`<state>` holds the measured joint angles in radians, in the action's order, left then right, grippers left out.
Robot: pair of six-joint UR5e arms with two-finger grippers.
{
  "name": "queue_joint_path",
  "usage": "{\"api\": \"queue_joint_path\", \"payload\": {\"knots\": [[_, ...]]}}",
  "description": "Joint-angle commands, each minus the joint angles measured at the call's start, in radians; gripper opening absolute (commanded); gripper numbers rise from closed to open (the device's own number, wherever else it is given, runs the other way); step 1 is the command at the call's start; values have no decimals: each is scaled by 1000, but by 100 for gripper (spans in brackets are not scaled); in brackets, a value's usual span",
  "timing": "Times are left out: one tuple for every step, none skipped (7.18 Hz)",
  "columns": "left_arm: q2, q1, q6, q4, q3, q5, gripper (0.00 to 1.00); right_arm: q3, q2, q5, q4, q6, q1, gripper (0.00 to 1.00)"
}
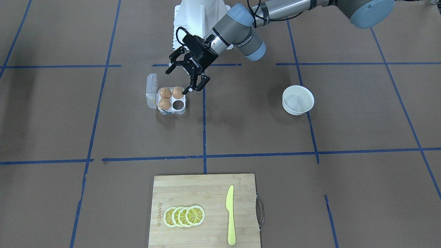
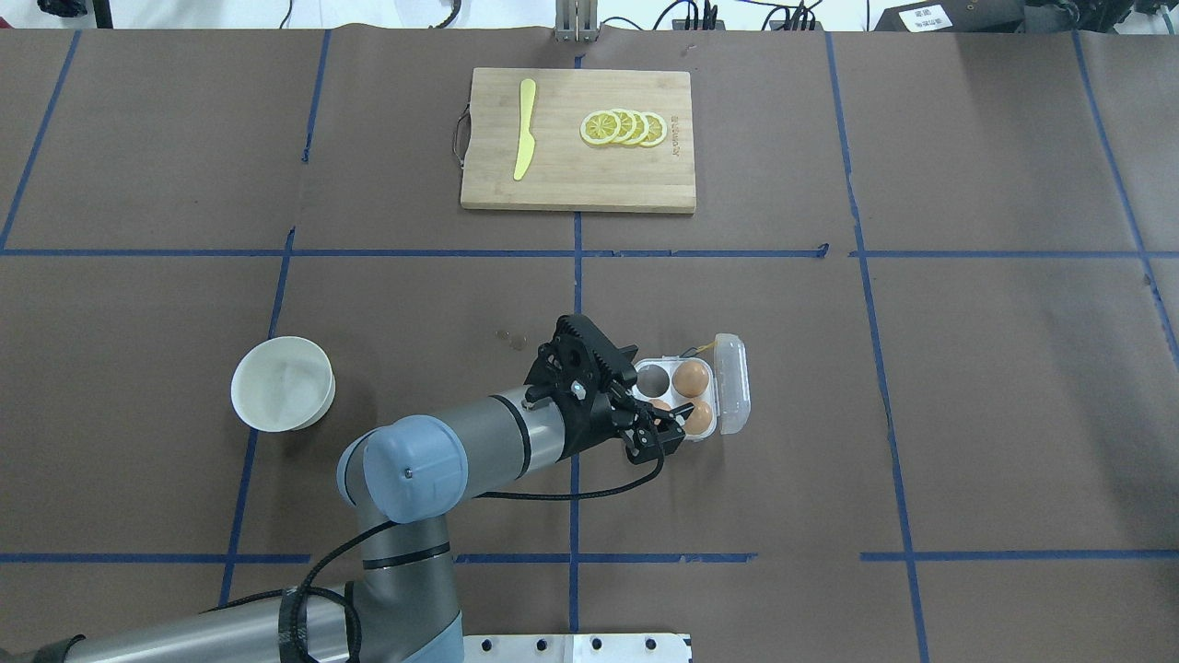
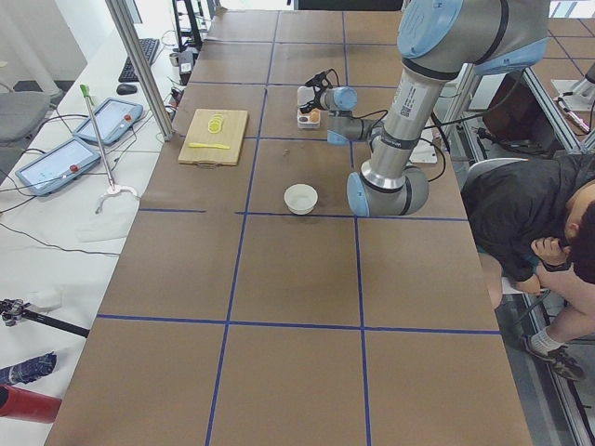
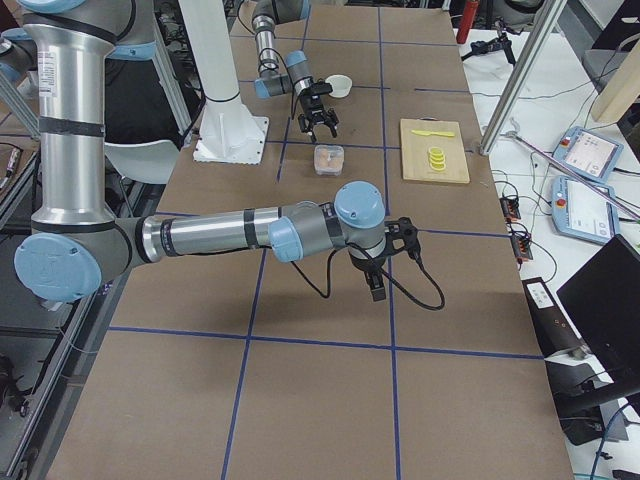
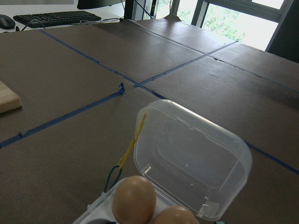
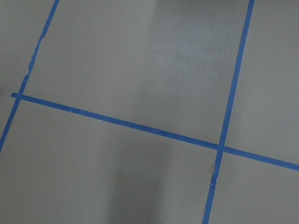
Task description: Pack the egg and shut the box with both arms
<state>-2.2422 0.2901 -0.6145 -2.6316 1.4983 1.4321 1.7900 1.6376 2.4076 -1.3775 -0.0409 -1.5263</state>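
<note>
The clear box (image 1: pixel 181 111) stands open on the table, its lid (image 1: pixel 151 90) tipped up on the side away from my left arm. Three brown eggs sit in its cells and one cell (image 1: pixel 178 104) is empty. The egg (image 1: pixel 177 92) lies right under my left gripper (image 1: pixel 185 77), which hangs open and empty just above the box. In the overhead view the gripper (image 2: pixel 652 398) partly covers that egg (image 2: pixel 659 404). The left wrist view shows the lid (image 5: pixel 191 158) and two eggs. My right gripper (image 4: pixel 378 272) shows only in the exterior right view, and it is open.
A white bowl (image 1: pixel 298 100) stands on the left arm's side. A wooden cutting board (image 1: pixel 205 193) with lemon slices (image 1: pixel 184 216) and a yellow knife (image 1: pixel 230 215) lies at the far edge. The white stand (image 1: pixel 193 20) is behind the box.
</note>
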Motion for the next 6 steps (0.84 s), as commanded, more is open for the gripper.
{"api": "queue_joint_path", "payload": {"knots": [[56,78,-112,329,187,97,99,2,2,2,0,-2,0,100],[111,134,-113,499,292,172,99,2,2,2,0,-2,0,100],[159,217,-108,648,371,248,99,3,2,2,0,-2,0,100],[173,330,-90,788,403,321,99,6,2,2,0,-5,0,100],[171,460,-33,905,425,402,99,6,5,2,0,-5,0,100],[235,540,43,964,475,430,99,6,5,2,0,-14,0,100]]}}
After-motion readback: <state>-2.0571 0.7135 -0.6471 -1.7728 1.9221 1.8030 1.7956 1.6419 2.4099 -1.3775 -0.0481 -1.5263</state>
